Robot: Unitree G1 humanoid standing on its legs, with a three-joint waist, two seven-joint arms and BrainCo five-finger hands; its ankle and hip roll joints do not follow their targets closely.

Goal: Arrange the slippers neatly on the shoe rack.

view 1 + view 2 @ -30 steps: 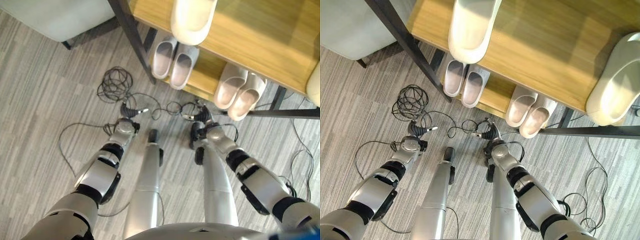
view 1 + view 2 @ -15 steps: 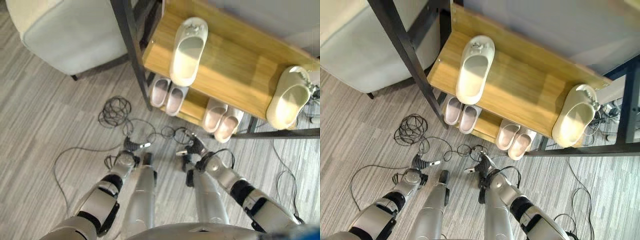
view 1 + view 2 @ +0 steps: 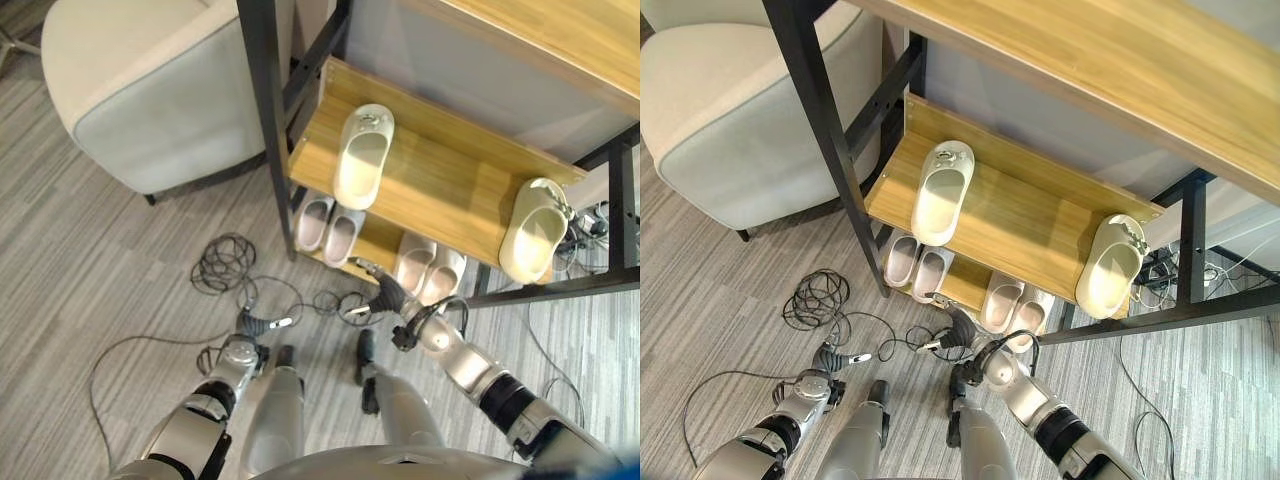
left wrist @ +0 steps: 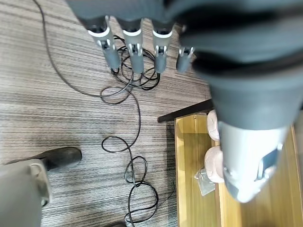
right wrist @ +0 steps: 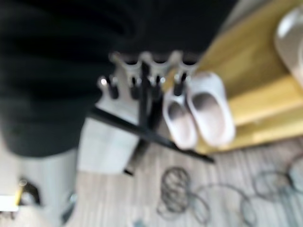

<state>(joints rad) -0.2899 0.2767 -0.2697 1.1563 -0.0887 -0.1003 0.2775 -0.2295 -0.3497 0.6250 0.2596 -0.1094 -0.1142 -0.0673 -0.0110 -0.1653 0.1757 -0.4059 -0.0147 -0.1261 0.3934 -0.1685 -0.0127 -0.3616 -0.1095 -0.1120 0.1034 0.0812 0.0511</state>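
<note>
On the rack's middle shelf (image 3: 440, 190), two cream slippers lie far apart, one on the left (image 3: 362, 155) and one at the right end (image 3: 537, 228), both toes inward. The bottom shelf (image 3: 965, 285) holds two pale pink pairs, a left pair (image 3: 327, 225) and a right pair (image 3: 428, 270). My right hand (image 3: 385, 298) is raised in front of the bottom shelf between the two pairs, fingers (image 5: 142, 85) straight and empty. My left hand (image 3: 248, 325) hangs low over the floor, fingers (image 4: 135, 47) straight, holding nothing.
A pale grey armchair (image 3: 150, 90) stands directly left of the rack. The rack's black front post (image 3: 262, 110) rises between the chair and the shelves. A higher wooden shelf (image 3: 1120, 70) overhangs the middle one. Striped grey carpet (image 3: 90, 260) covers the floor.
The camera has tilted up, so more of the rack and chair shows. My right hand has lifted forward towards the bottom shelf. My left hand stays low.
</note>
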